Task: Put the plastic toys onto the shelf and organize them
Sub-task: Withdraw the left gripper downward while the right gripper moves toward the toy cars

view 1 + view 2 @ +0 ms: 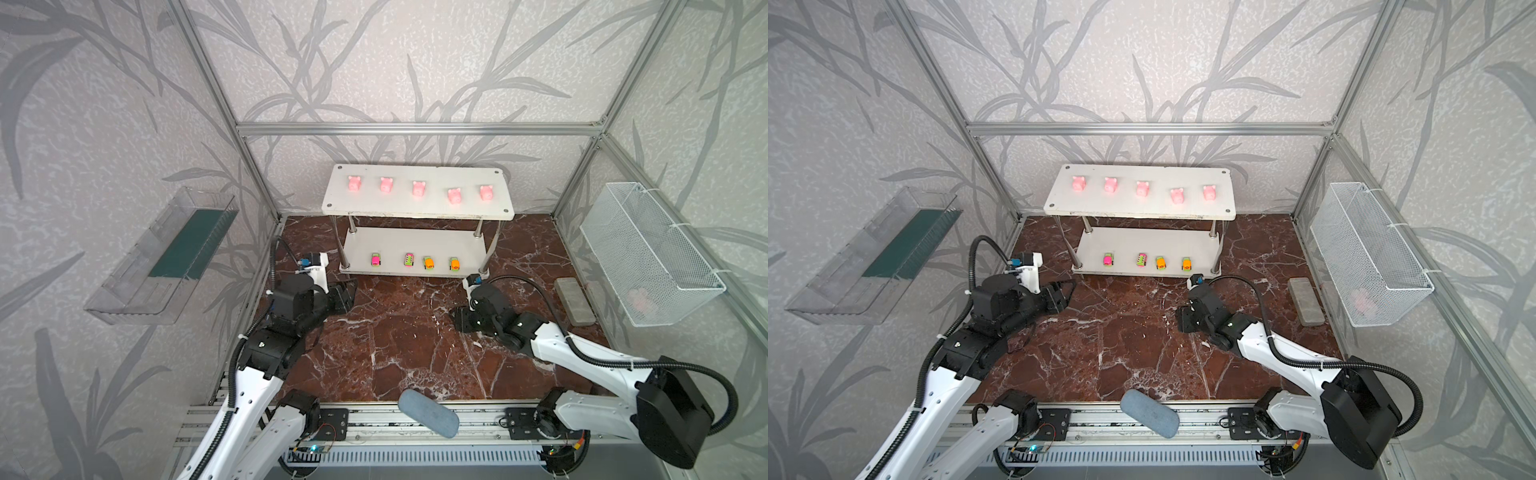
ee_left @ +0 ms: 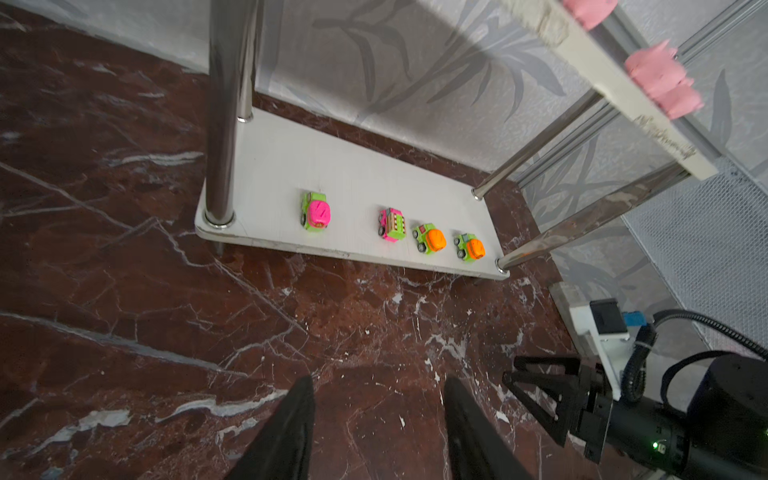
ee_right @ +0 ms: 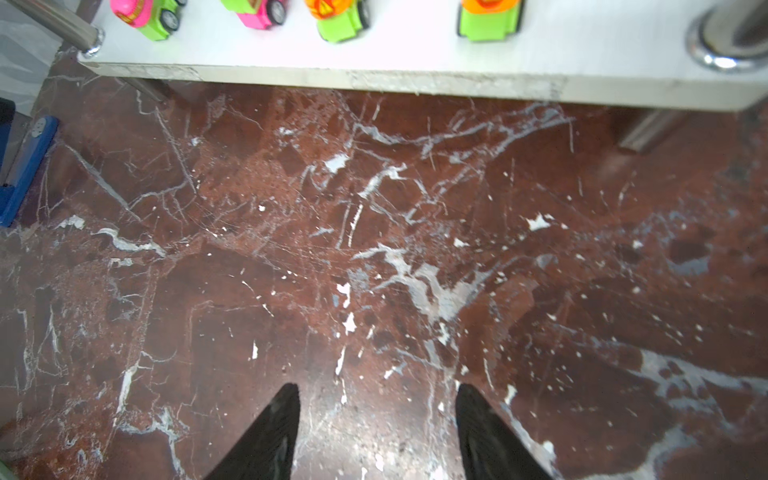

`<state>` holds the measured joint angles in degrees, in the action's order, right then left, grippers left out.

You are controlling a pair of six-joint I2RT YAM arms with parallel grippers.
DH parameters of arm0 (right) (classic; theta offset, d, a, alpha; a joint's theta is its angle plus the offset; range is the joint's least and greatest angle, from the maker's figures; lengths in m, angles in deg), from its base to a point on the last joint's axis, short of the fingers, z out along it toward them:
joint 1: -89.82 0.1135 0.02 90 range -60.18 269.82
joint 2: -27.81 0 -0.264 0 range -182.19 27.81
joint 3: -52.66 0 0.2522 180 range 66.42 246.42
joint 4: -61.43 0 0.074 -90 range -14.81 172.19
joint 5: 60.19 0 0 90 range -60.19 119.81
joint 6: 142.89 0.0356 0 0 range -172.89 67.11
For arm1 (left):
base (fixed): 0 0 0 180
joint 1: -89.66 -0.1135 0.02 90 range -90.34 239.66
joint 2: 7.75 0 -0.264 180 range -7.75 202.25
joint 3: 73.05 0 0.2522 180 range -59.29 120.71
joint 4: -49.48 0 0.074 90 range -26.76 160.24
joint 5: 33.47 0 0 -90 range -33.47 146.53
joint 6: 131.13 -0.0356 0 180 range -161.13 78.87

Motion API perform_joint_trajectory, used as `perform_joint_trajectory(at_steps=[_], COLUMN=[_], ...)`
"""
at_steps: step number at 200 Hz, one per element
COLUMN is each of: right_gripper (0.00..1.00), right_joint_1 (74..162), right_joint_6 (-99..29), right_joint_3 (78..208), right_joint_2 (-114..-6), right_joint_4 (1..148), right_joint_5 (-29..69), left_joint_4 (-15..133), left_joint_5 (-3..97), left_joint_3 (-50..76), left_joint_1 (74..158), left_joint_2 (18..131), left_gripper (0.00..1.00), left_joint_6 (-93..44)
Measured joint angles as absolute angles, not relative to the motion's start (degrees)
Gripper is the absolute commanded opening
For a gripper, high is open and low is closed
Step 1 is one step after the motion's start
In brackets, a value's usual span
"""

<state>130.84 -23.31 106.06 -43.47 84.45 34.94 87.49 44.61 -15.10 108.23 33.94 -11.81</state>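
Note:
The white two-tier shelf (image 1: 415,208) (image 1: 1142,208) stands at the back of the marble floor. Several pink pigs (image 1: 419,188) (image 1: 1143,188) sit in a row on its top board. Several toy cars line the lower board, two pink-and-green (image 1: 375,259) (image 2: 316,210) on the left and two orange-and-green (image 1: 454,264) (image 2: 470,246) on the right. My left gripper (image 1: 347,295) (image 2: 379,380) hovers open and empty over the floor, left of the shelf's front. My right gripper (image 1: 459,318) (image 3: 378,386) is open and empty too, in front of the shelf's right end.
A clear tray (image 1: 158,257) hangs on the left wall. On the right wall is a white wire basket (image 1: 648,257) with something pale pink inside. A grey oblong box (image 1: 573,301) lies below it. A grey-blue pouch (image 1: 428,411) rests at the front edge. A blue stapler (image 3: 25,166) lies on the floor.

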Motion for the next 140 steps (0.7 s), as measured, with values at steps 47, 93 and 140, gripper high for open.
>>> perform_joint_trajectory(at_steps=[47, 93, 140], right_gripper=[0.61, 0.6, 0.57], right_joint_1=[133.9, 136.43, 136.69], right_joint_6=[-29.15, -38.0, -43.18], right_joint_3=[114.54, 123.02, 126.8], right_joint_2=[-51.6, -60.63, -67.36], right_joint_4=[84.08, 81.54, 78.61], right_joint_5=[39.53, 46.09, 50.2], left_joint_4=[81.87, 77.04, 74.48], left_joint_5=[51.25, 54.07, 54.99], left_joint_3=[-18.86, -19.06, -20.13], left_joint_1=[116.18, 116.64, 116.66], left_joint_2=[40.87, 44.15, 44.54], left_gripper=[0.49, 0.49, 0.49], left_joint_6=[-13.43, -14.22, -14.37])
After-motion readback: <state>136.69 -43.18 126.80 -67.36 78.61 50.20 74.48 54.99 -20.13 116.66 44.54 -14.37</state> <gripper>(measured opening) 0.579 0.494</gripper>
